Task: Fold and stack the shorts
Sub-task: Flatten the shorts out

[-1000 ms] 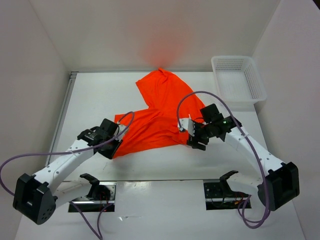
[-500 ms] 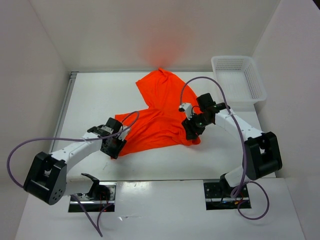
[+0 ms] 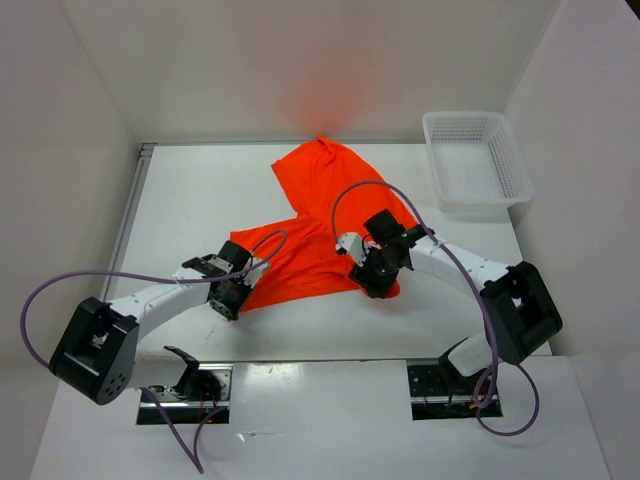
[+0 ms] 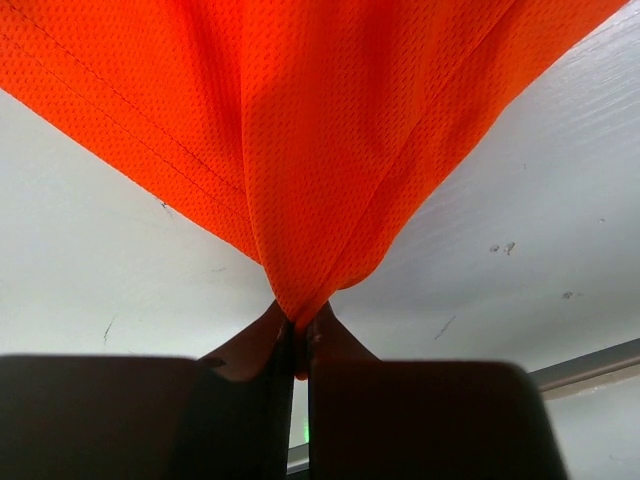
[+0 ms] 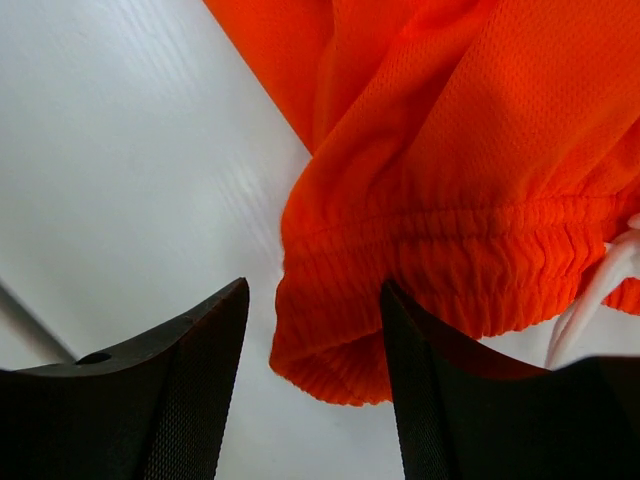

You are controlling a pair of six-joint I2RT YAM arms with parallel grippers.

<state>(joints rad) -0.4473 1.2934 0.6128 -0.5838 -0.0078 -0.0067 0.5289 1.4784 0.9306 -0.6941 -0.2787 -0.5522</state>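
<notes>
Cloth first: the shorts (image 3: 322, 205) lie spread and rumpled on the middle of the white counter (image 3: 190, 190), bright orange, one part running up toward 12 o'clock and the wider part lying across toward 8 o'clock; the fabric is a fine mesh with stitched seams.

At the cloth's 8 o'clock corner sits the left hand (image 3: 236, 294); its wrist view shows the two dark fingers pressed together on a gathered point of orange fabric, which fans out and upward from the pinch, with bare counter on either side.

At the cloth's 4 o'clock edge sits the right hand (image 3: 373, 277); its fingers (image 5: 190, 370) stand spread apart, and the bunched elastic waistband (image 5: 450, 265) lies in and beyond the gap between them, not clamped; whether either finger touches the cloth I cannot tell; a white drawstring (image 5: 598, 292) hangs at the 3 o'clock side of that view.

A white plastic basket (image 3: 434, 160) stands at the counter's 2 o'clock corner, apart from the shorts.
</notes>
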